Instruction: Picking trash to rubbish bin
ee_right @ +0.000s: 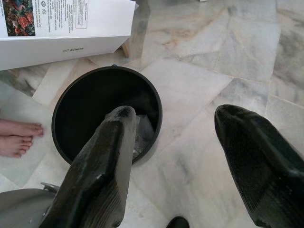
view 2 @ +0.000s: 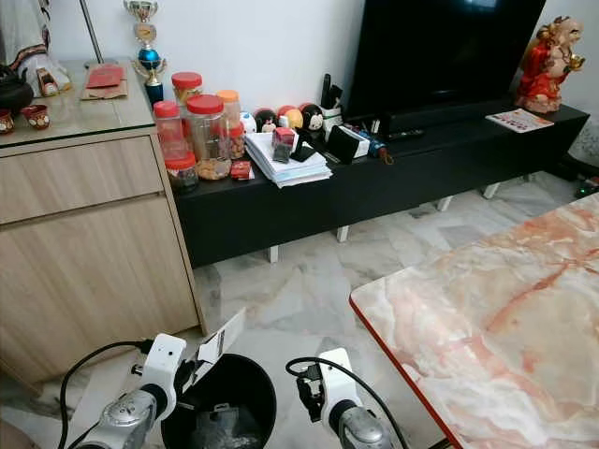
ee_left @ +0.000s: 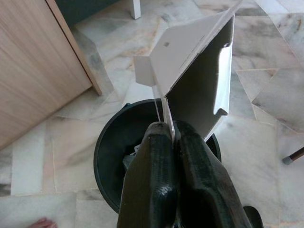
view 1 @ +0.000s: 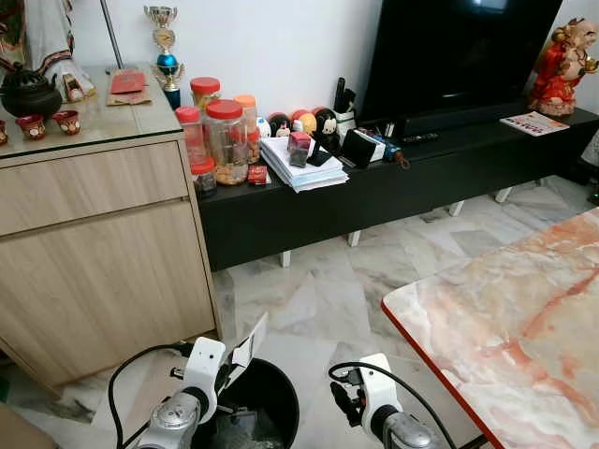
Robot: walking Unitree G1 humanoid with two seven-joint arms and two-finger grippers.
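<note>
A white cardboard box (ee_left: 199, 71), flaps hanging loose, is tilted over the black round rubbish bin (ee_left: 102, 161) on the marble floor. My left gripper (ee_left: 169, 133) is shut on one thin flap of the box, right above the bin's opening. From the head, the box (view 1: 249, 344) juts up from the bin's (view 1: 288, 393) left rim. Crumpled clear plastic lies inside the bin. My right gripper (ee_right: 175, 142) hovers open just right of the bin (ee_right: 156, 102), nothing between its fingers (ee_right: 99, 175). The box's printed side (ee_right: 66, 28) is beyond the bin.
A wooden cabinet (view 1: 94, 253) stands close on the left. A black TV console (view 1: 393, 187) crowded with jars and papers runs along the wall. A marble table (view 1: 515, 327) edges in from the right. A person's bare feet (ee_right: 16, 137) stand beside the bin.
</note>
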